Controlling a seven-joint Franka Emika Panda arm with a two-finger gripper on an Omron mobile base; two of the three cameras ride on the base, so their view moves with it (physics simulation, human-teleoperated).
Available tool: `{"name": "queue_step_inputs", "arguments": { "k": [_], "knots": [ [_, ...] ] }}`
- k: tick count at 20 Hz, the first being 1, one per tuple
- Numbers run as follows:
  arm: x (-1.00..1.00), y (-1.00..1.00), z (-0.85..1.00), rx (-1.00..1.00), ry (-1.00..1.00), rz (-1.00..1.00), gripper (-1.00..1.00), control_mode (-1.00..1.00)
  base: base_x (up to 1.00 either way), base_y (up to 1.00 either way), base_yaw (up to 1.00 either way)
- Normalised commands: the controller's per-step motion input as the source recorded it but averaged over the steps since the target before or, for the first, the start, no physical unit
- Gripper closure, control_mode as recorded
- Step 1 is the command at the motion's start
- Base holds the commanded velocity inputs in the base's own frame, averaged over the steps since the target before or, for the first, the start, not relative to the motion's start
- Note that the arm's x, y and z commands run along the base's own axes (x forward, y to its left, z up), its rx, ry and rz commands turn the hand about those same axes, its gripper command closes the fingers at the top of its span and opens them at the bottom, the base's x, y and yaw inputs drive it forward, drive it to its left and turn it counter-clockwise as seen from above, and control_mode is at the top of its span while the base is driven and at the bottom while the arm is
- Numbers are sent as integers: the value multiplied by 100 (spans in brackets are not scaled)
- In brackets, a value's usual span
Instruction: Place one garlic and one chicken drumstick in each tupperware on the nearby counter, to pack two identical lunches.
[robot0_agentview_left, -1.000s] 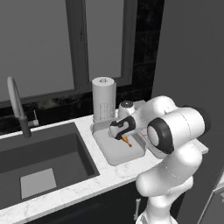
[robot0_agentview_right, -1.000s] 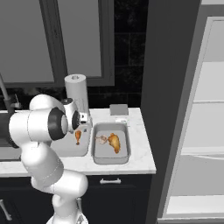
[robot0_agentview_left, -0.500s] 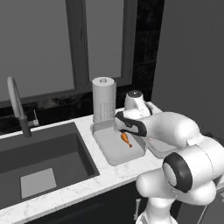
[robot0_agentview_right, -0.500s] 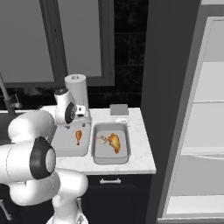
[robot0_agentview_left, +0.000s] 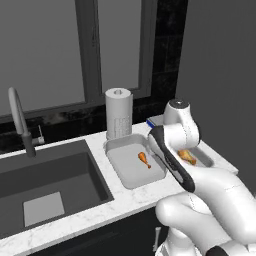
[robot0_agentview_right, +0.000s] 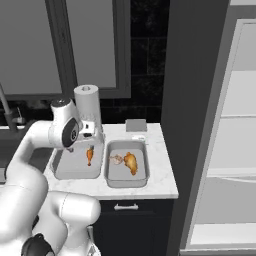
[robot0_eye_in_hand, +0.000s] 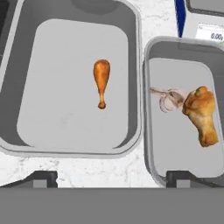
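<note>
- Hand view looks straight down on two grey tubs: the left tupperware (robot0_eye_in_hand: 131, 65) holds one drumstick (robot0_eye_in_hand: 101, 81) lying loose, and the right tupperware (robot0_eye_in_hand: 151, 144) has a garlic bulb (robot0_eye_in_hand: 168, 101) touching a second drumstick (robot0_eye_in_hand: 201, 114)
- The gripper (robot0_eye_in_hand: 111, 178) hovers above the near rims with its fingers spread wide and nothing between them
- Both tubs sit side by side on the marble counter (robot0_agentview_right: 160, 165), right of the dark sink (robot0_agentview_left: 50, 185)
- My read: the right lunch is packed and the left one lacks its garlic, so the next move calls for fetching another bulb, probably from the open fridge (robot0_agentview_right: 235, 125)
- A paper towel roll (robot0_agentview_left: 119, 114) stands just behind the left tub, and what looks like a small scale (robot0_eye_in_hand: 205, 22) sits behind the right one, though it is cropped
- The faucet (robot0_agentview_left: 20, 122) is well clear
</note>
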Motion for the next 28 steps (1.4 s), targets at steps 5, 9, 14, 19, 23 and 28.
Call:
{"name": "queue_step_inputs", "arguments": {
  "k": [5,9,14,19,23,28],
  "knots": [
    [-100,-11,30,0,0,0,-100,-100,0,0,0],
    [-100,-4,44,0,-2,0,-100,-100,0,0,0],
    [-74,0,47,1,0,-2,-100,-100,0,0,0],
    [-38,0,20,1,0,-6,-100,-100,0,0,0],
    [-24,0,0,0,-3,-5,-100,-100,0,0,0],
    [0,0,0,0,0,0,-100,-100,0,0,0]
  ]
}}
